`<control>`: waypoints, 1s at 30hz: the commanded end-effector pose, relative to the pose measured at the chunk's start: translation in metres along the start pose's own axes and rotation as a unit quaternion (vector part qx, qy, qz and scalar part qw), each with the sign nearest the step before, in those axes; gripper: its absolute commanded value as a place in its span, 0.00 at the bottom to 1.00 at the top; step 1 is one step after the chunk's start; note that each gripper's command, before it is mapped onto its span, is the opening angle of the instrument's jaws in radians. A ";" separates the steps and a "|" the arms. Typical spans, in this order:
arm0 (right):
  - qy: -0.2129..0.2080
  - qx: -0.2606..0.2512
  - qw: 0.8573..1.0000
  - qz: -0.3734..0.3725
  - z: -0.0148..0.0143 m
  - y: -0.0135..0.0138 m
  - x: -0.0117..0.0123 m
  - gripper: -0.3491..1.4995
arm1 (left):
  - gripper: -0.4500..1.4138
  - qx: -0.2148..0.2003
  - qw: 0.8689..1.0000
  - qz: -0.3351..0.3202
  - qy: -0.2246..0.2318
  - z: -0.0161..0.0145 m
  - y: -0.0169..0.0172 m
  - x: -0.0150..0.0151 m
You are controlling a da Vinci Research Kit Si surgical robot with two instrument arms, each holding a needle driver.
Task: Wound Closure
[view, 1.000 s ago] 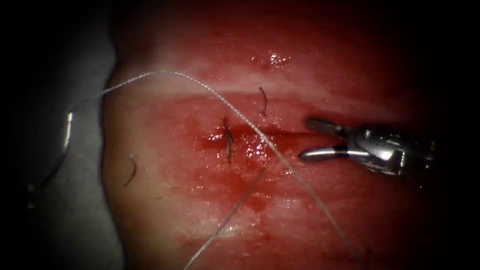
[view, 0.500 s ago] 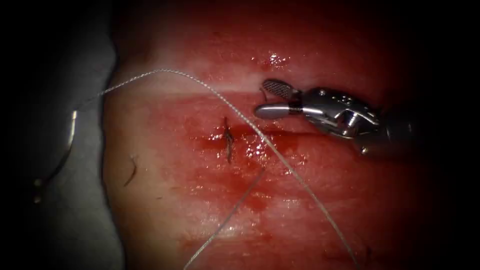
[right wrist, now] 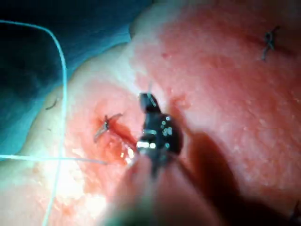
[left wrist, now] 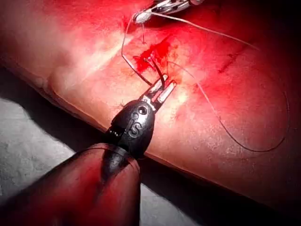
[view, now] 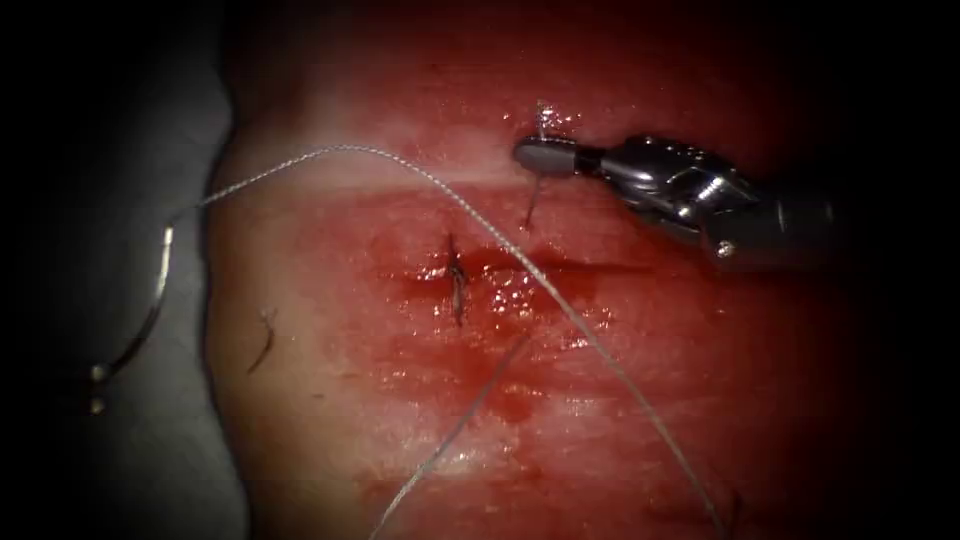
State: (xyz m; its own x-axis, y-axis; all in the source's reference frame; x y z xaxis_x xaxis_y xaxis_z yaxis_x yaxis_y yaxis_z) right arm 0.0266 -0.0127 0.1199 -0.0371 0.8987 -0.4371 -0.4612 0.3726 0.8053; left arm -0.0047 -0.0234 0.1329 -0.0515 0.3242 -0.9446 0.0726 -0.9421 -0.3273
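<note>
Our right tool [view: 535, 155] is clamped on the cut thread end [view: 533, 200] dangling just below its jaws; tug hard and we'd tear the tissue [view: 700, 400].

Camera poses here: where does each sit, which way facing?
Endoscope: above and in front, facing the tissue and cut; right tool comes in from the right, shut on a thread end; needle is held in left tool's jaws, left of the tissue.
Left wrist: on left arm, looking down its shaft at left tool; it holds the needle.
Right wrist: on right arm, looking down its shaft at right tool.
Shared: endoscope and left wrist both show right tool.
</note>
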 end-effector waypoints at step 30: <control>0.127 0.002 0.962 -0.240 -0.0243 0.0021 0.0069 0.86 | 0.00 0.107 0.992 -0.025 -0.067 0.0180 -0.0142 -0.0044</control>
State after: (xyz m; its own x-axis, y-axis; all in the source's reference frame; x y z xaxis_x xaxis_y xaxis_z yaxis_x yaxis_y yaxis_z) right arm 0.0031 -0.0107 0.1079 -0.0339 0.5294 -0.8477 -0.4820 0.7344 0.4778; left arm -0.0237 -0.0106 0.1434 -0.2781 0.3698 -0.8865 -0.1862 -0.9262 -0.3279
